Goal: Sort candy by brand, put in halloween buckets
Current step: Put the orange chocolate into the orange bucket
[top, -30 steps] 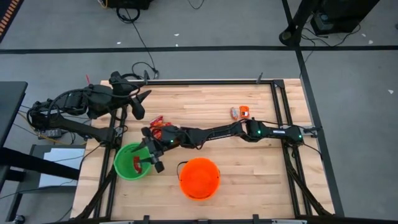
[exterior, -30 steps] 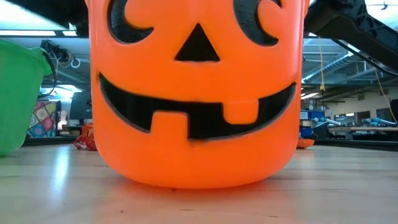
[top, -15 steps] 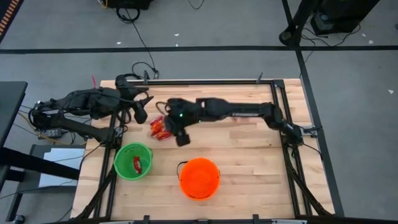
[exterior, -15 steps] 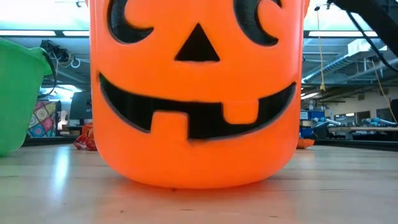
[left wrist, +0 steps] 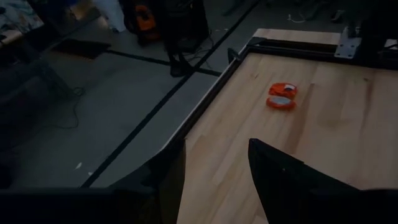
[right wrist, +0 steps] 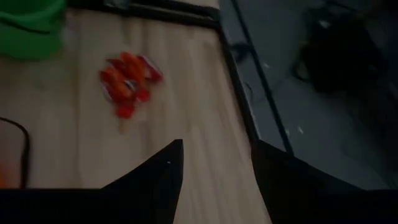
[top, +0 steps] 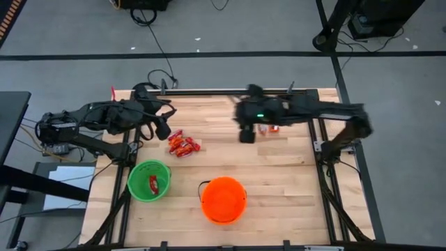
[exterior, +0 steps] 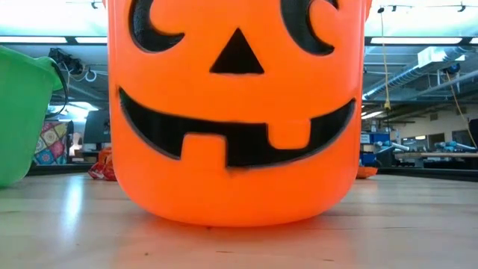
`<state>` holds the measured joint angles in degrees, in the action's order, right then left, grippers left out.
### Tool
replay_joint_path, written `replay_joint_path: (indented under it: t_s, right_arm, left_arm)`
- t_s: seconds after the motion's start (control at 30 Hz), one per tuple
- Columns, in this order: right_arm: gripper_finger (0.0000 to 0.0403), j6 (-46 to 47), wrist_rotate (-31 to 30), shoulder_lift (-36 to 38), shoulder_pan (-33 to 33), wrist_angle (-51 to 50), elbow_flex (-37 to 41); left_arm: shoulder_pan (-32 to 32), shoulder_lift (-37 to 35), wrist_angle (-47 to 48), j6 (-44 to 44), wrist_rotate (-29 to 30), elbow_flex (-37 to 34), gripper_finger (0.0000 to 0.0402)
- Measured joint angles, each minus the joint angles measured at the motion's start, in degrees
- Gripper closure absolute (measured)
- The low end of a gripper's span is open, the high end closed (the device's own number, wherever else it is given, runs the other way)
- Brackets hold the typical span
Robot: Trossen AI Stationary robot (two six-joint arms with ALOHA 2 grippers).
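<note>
the table (top: 279, 174) holds two buckets at its near side: the smaller bucket (top: 148, 180) to the left, with candy in it (top: 154, 184), the larger bucket (top: 224, 199) to its right. farther back, left of centre, lies a candy pile (top: 182, 144). far right lie a few more pieces (top: 268, 127), beside the right gripper (top: 247, 134). the left gripper (top: 163, 129) hangs just left of the pile.

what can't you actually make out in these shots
- Inside of the orange bucket: the high view shows only orange, and the low view sees just its front wall, so any candy in it cannot be told.
- Brand print on the red candy: too small in the high view, blurred in the right wrist view.
</note>
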<state>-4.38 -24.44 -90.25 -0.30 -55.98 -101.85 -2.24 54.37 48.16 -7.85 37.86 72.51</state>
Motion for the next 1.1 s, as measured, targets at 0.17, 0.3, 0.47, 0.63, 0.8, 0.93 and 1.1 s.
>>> replay_joint_path:
  t_s: [0.17, 0.3, 0.47, 0.63, 0.8, 0.93, 1.1]
  right_arm:
    - [0.0202, 7.61, -2.38, 12.77, -0.11, 0.34, 14.91]
    - [0.0202, 10.68, -2.58, 20.96, -0.65, 0.98, 24.53]
    - [0.0201, 9.66, -2.58, 27.47, -2.67, 1.00, 31.90]
    - [0.0203, 4.52, -3.60, 29.82, -4.45, 2.26, 33.42]
    - [0.0203, 4.52, -3.21, 32.12, -5.20, 6.22, 33.29]
    - [0.0204, 9.48, -1.06, 35.18, -5.13, 6.38, 33.29]
    - [0.0204, 16.29, 0.58, 39.54, -5.16, 6.79, 33.29]
  left_arm:
    - [0.00, 0.33, -0.29, -0.14, 1.25, 0.00, 0.0220]
    - [0.00, 1.19, -0.41, -0.21, 1.29, -0.04, 0.0220]
    - [1.35, 3.95, -0.32, -0.36, 1.57, -0.04, 0.0220]
    - [3.96, 8.70, -1.05, -2.97, -0.16, -0.04, 0.0220]
    - [8.26, 11.90, -3.27, -9.62, -7.41, -0.05, 0.0220]
    - [12.28, 12.04, -2.69, -16.62, -17.23, -0.04, 0.0220]
    - [18.68, 12.07, 6.59, -20.32, -23.09, -0.02, 0.0220]
